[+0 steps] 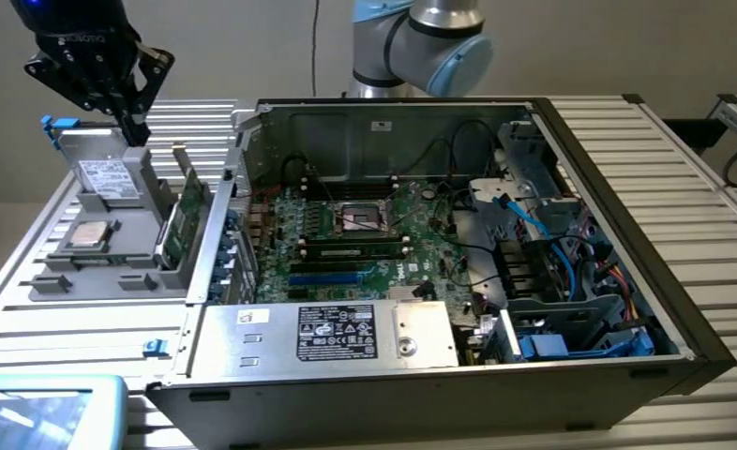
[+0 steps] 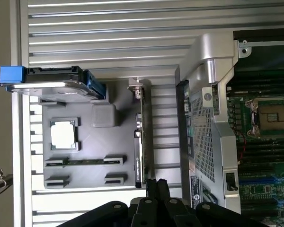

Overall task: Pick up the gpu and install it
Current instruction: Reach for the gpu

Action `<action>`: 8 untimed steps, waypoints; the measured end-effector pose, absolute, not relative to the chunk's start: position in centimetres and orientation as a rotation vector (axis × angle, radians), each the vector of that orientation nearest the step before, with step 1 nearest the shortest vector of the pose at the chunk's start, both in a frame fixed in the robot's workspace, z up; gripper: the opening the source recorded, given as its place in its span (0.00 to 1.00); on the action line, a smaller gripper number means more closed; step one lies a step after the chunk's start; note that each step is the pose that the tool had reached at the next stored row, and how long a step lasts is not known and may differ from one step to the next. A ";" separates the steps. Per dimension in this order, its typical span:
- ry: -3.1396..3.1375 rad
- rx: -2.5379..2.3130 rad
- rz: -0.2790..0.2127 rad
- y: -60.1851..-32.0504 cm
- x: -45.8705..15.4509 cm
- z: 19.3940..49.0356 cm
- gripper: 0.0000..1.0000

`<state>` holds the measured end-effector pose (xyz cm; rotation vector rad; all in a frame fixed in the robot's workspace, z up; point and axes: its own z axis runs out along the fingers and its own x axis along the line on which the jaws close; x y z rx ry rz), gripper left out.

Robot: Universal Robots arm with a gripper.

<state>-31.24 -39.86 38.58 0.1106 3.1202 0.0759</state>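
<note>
Where the pincer hangs: the pincer (image 1: 133, 131) is above the right side of the parts tray (image 2: 92, 142), at the exterior view's left, with its fingertips pressed together and pinching nothing.
Hard drive: the hard drive (image 1: 103, 176) stands in the tray's far left corner. A straight descent from here would likely hit the card rather than it.
Processor chip: the processor chip (image 1: 90, 234) lies flat, nearer and low, and looks to be out of harm's way.
Gpu: the gpu (image 1: 191, 211) stands on edge along the tray's right side, untouched. Jaws this tight cannot straddle it, so coming down shut would ram its top edge and could tip or chip it.
Case wall: the case wall (image 2: 203, 137) is just beside the card. The gap for one finger looks narrow, so a small sideways error could scrape the metal or jam a finger.
Motherboard: the motherboard (image 1: 356, 225) lies flat in the open case with a blue slot (image 1: 331, 278) toward its near edge. A tilted card would probably bind there.
Cables: loose cables (image 1: 525, 220) on the right might snag a wide swing.
</note>
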 end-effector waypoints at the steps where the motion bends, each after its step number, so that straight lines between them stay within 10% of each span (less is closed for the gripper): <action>1: 3.120 0.111 0.076 -39.8 -31.5 38.5 0.12; 8: 3.121 0.111 0.076 -39.4 -32.9 38.0 0.12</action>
